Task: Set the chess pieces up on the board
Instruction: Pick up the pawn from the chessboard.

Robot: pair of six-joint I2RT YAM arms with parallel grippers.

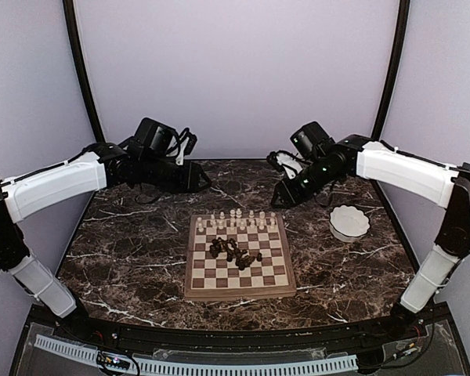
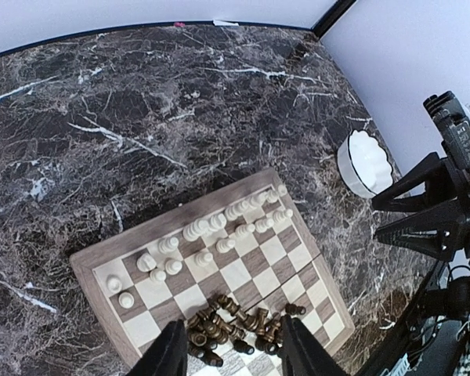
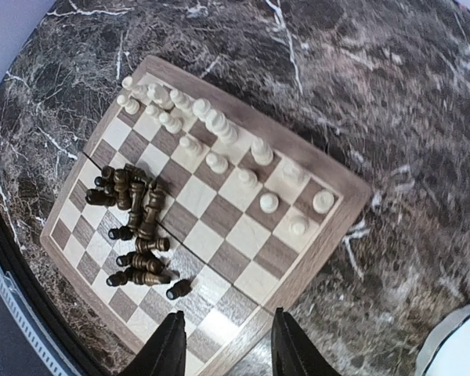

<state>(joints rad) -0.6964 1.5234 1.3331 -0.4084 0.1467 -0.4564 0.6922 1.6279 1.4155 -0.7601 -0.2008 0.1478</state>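
Our left claw [image 2: 233, 351] is partly open and holds nothing. The board [image 2: 90, 274] lies below and just ahead of its fingers. The dark pieces [image 2: 235, 323] are heaped nearest the fingertips, and the pale pieces [image 2: 211, 233] stand in two rows beyond them. Our right claw [image 3: 227, 345] is likewise parted and empty, with the board below and ahead. From there the dark heap lies ahead to its left and the pale rows farther out. A white bowl [image 1: 349, 222] sits to its right.

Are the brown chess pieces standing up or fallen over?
Mostly fallen over. The brown pieces lie heaped on the board; a few seem upright.
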